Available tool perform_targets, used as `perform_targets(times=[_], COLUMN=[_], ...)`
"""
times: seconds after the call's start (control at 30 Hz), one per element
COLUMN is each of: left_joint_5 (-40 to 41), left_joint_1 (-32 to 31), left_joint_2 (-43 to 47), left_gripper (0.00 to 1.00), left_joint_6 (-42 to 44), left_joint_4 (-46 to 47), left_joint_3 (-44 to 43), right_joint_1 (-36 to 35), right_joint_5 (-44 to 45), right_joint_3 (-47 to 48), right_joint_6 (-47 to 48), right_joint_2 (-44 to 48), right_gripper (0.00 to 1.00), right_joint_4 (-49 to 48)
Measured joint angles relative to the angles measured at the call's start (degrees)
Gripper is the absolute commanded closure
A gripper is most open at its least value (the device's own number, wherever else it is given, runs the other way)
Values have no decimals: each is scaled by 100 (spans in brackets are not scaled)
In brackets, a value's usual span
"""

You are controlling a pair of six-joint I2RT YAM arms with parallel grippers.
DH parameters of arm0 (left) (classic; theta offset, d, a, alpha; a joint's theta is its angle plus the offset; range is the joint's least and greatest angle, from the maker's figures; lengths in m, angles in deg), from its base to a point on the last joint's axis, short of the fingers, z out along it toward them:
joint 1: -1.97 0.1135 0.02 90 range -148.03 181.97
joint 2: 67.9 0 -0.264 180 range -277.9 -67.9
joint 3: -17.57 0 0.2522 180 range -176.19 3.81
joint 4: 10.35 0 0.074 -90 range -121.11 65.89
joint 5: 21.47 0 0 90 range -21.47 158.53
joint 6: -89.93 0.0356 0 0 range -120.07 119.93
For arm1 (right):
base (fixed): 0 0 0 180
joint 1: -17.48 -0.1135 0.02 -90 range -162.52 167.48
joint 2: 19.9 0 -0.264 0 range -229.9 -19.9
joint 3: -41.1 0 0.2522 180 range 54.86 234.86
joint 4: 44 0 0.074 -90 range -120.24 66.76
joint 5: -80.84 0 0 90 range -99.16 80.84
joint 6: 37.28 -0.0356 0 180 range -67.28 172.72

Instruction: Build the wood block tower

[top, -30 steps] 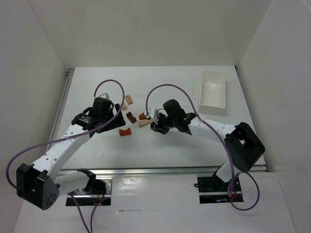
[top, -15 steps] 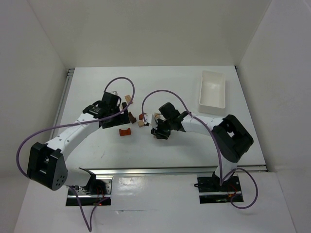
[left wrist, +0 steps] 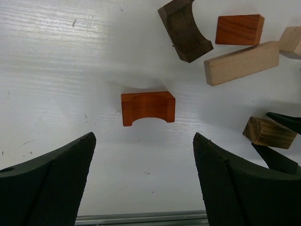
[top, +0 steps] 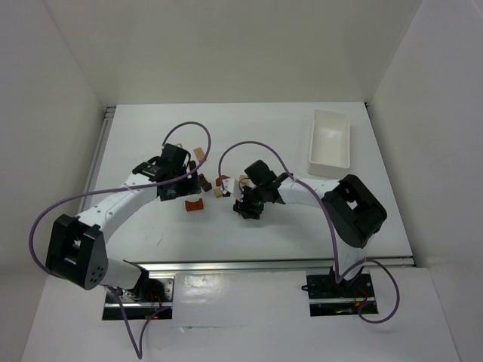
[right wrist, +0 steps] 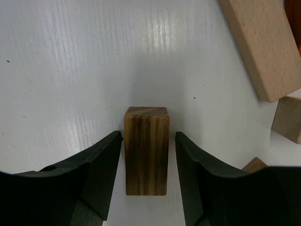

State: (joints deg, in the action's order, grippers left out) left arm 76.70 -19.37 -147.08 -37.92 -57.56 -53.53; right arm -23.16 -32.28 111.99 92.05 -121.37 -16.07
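Observation:
Small wooden pieces lie in a cluster at mid-table (top: 215,185). My left gripper (top: 181,188) is open and empty, hovering just short of a reddish-orange arch block (left wrist: 147,108), which also shows in the top view (top: 196,204). Beyond it lie a dark brown arch (left wrist: 184,29), a reddish block (left wrist: 239,29) and a tan bar (left wrist: 241,62). My right gripper (right wrist: 148,174) is open, its jaws on either side of a streaked brown block (right wrist: 146,149) that rests on the table. A thin gap shows on each side of the block.
A white plastic tray (top: 330,143) stands at the back right. A tan bar (right wrist: 263,47) and a small tan block (right wrist: 288,120) lie just beyond my right gripper. A metal rail (left wrist: 141,217) runs along the near table edge.
My left arm has come down a little. My right gripper has moved toward the near side and set the streaked brown block down and let go of it.

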Motion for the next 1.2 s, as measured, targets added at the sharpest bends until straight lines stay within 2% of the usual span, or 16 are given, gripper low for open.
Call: perform_targets(times=[0.03, 0.23, 0.3, 0.53, 0.63, 0.77, 0.8, 0.87, 1.13, 1.2], left_joint_5=[37, 166, 173, 212, 221, 225, 229, 232, 214, 190], left_joint_1=[0, 0, 0, 28, 59, 68, 68, 68, 68, 68], left_joint_2=[-31, -295, -295, -629, -839, -1126, -1169, -1233, -1248, -1250], left_gripper=[12, 15, 17, 21, 28, 41, 49, 55, 59, 74], left_joint_6=[-7, -39, -72, -144, -149, -162, -160, -170, -144, -133], left_joint_4=[-2, -76, -81, -15, 48, 129, 149, 170, 345, 411], left_joint_3=[0, 68, 133, 201, 240, 240, 240, 240, 240, 240], right_joint_1=[0, 0, 2, 68, 192, 286, 293, 293, 319, 319], right_joint_5=[2, 13, 17, 15, -7, 28, 61, 103, 153, 153], right_joint_3=[7, 52, 50, -63, -170, -210, -223, -232, -238, -240], right_joint_6=[2, -15, -33, -81, -98, -138, -142, -155, -212, -236], right_joint_2=[0, 85, 271, 1239, 1598, 1670, 1670, 1670, 1670, 1670], right_gripper=[38, 28, 16, 15, 15, 15, 15, 15, 15, 15], right_joint_4=[7, 13, 11, -160, -291, -398, -393, -396, -400, -398])
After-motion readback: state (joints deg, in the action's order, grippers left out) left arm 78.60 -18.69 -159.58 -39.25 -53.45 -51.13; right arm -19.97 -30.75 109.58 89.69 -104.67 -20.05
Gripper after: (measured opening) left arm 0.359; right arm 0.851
